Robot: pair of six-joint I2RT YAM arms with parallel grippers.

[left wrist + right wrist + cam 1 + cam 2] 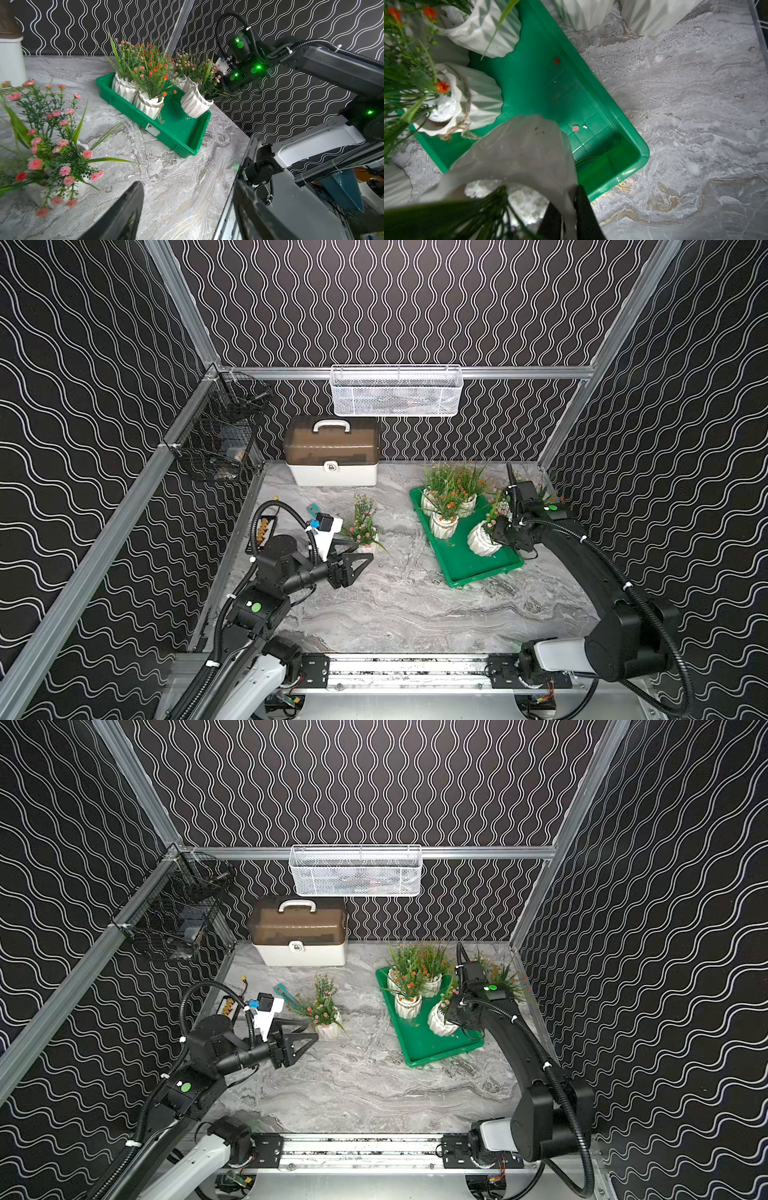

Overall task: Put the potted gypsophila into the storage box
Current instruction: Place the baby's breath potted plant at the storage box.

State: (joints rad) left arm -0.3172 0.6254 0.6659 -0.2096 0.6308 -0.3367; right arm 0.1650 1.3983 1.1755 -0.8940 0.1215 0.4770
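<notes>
Right gripper [565, 199] pinching the rim of one potted gypsophila [482, 540], one finger inside the mouth and one outside on the ribbed wall. Rim hold looks deliberate: the pot body seems too wide for the jaws, and the stems crowd the top

Held pot hangs tilted, base aimed at the bare floor in the nearer half of the storage box [486, 573]. Base touching or not: cannot tell. The left wrist view shows a shadow under it, so probably just clear

Three pots [444, 526] stand upright, packed close together at the far end of the box. Filling from the far end, I judge, leaves the near end free for the arm to come in over the low rim

At least two more pots [583, 14] sit on the tabletop [415, 605] just outside the box's long side, on the right arm's side

Left gripper [188, 184] spread and empty, high over the tabletop, just beside a lone pink-flowered pot [328, 1029] that stands well apart from the box. That pot lies on the left arm's side, so I read this as staging for its own pick

Step in hand, as judged: set-down of the held pot. The tilt needs righting before release, or the pot may roll onto its ribs. Its grassy leaves may brush its nearest neighbour
</notes>
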